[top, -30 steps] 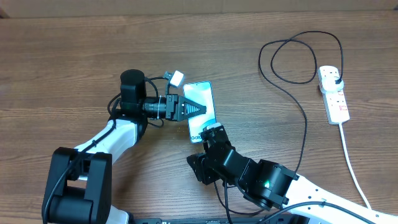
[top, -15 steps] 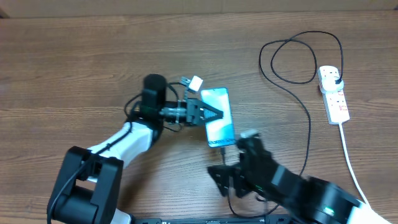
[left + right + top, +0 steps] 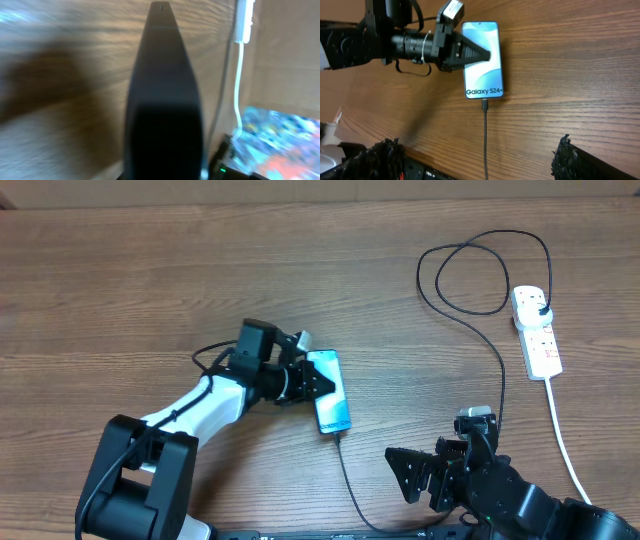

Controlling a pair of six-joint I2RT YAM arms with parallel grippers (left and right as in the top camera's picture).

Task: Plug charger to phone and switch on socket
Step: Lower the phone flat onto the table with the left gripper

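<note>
The socket (image 3: pixel 535 330) lies at the table's far right, long axis pointing away from the robot, well apart from the right gripper (image 3: pixel 477 141) (spread wide, empty), which is the nearer one. The left gripper (image 3: pixel 318 382) pinches the phone (image 3: pixel 335 408), and the charger (image 3: pixel 495 380) tip meets the phone's near end.

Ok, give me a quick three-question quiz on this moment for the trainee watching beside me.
1. True or false: the charger is plugged into the end of the phone that reads "Galaxy S24".
2. Which claw grips the phone? A) left claw B) right claw C) neither
3. Fill in: in the overhead view, the charger's far end is plugged into the white ____.

Key: 1 true. 2 A; the right claw is open and away from the phone. 3 socket.
</note>
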